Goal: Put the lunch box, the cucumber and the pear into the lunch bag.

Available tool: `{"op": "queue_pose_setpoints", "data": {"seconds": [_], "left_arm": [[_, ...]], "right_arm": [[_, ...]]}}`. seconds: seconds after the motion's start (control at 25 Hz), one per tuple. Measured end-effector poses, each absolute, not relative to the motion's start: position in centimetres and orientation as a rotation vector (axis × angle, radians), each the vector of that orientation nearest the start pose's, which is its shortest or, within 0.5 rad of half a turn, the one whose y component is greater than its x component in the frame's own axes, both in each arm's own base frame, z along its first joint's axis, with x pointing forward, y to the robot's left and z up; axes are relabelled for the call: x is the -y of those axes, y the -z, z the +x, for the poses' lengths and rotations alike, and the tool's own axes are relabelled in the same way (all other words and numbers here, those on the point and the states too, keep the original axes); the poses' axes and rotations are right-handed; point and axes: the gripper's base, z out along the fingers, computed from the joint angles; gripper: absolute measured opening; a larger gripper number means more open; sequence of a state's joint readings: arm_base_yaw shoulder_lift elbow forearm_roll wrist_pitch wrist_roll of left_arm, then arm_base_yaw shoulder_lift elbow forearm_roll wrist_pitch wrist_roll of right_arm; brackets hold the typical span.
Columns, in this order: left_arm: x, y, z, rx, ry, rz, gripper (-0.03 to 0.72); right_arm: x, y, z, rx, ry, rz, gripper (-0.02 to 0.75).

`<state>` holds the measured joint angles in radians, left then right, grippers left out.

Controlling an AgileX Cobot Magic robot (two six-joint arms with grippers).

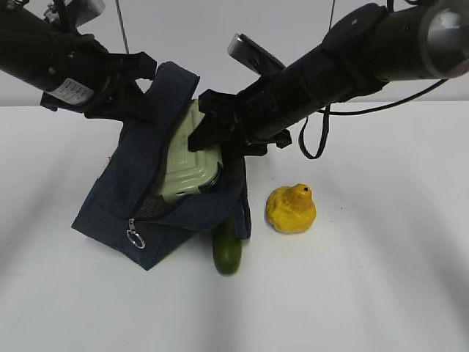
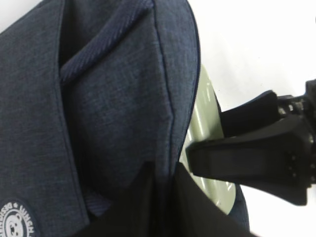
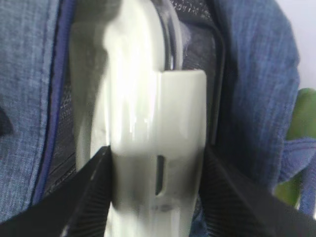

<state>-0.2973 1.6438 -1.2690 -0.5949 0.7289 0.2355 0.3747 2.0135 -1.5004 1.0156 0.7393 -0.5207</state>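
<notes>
**Lunch box halfway into the bag, pear and cucumber outside**

Lunch box (image 1: 192,165) sits tilted in the mouth of the lunch bag (image 1: 124,198), its pale green lid facing up and its lower end inside the opening. The right gripper (image 1: 212,128) has it: in the right wrist view both black fingers (image 3: 86,192) press against the sides of the box (image 3: 148,133), one on each side of the clip. The left gripper (image 1: 121,88) is on the far left edge of the bag; its wrist view shows dark fingers (image 2: 148,197) pinching a fold of the navy fabric (image 2: 98,108) between them. At the bag's near edge a silver ring pull (image 1: 135,237) hangs from the zipper. The cucumber (image 1: 227,249) lies on the white table (image 1: 381,279), one end poking out from under the bag's near right corner. Just to its right, apart from the bag, the yellow pear (image 1: 291,209) stands on the table.
</notes>
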Motion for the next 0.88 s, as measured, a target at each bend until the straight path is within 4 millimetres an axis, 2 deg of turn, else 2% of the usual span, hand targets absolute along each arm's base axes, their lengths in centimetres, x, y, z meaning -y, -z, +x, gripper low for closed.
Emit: {"op": "queue_pose_setpoints", "data": {"seconds": [0.32,0.88], "left_arm": [[13.7,-28.4,33.0,-2.528,0.696,0.251,0.012],[14.1,-28.6,33.0,-2.512,0.755,0.259,0.012]], "right_arm": [[-22.2,-21.8,38.8,-2.484,-1.04,-0.374,0.393],[-22.1,-21.3,38.8,-2.491,-0.999,-0.423,0.4]]}}
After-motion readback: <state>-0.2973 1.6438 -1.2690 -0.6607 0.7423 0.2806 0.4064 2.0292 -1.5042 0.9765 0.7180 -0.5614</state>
